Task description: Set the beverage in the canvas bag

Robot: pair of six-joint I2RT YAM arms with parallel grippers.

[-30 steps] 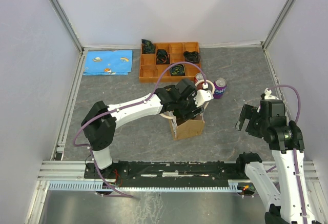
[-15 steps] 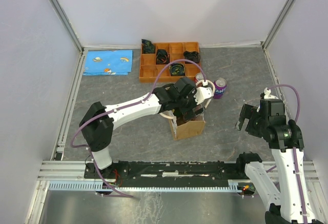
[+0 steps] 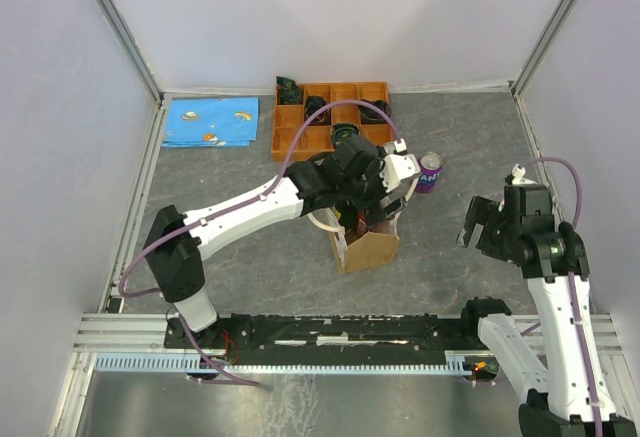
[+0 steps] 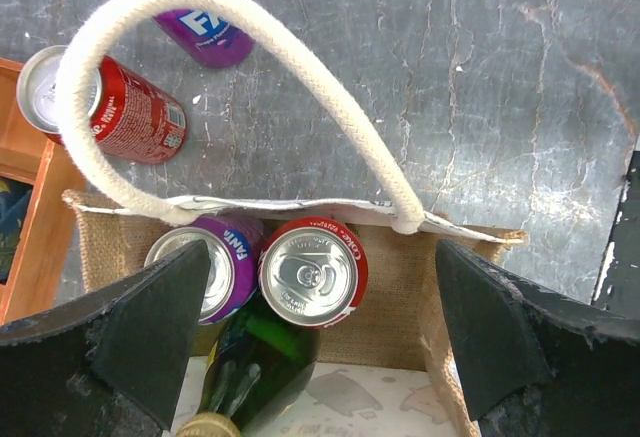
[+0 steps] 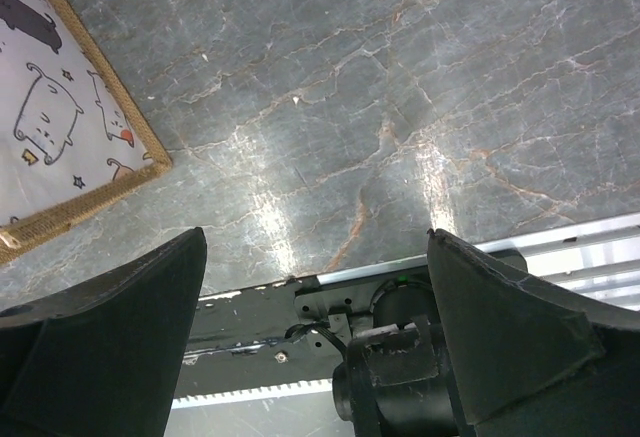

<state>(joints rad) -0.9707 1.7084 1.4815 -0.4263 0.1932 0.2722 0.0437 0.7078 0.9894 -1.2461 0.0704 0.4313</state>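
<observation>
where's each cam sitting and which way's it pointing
Top external: above and behind the bases, looking down on the table; both arms, left hand over the canvas bag.
Left wrist: on the left arm, straight down into the bag; own fingers.
Right wrist: faces down at table and near rail; own fingers.
Shared: top and left wrist both show the bag.

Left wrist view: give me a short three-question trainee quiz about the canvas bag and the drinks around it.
1. True or false: the canvas bag holds only one can.
2. The left gripper is: A) open above the bag, B) shut on a can, C) shut on the handle.
3. How many cans sit on the table outside the bag?
Key: 1 false: purple can, red can and green bottle inside. 2 A. 3 two: outer red can, outer purple can.
</observation>
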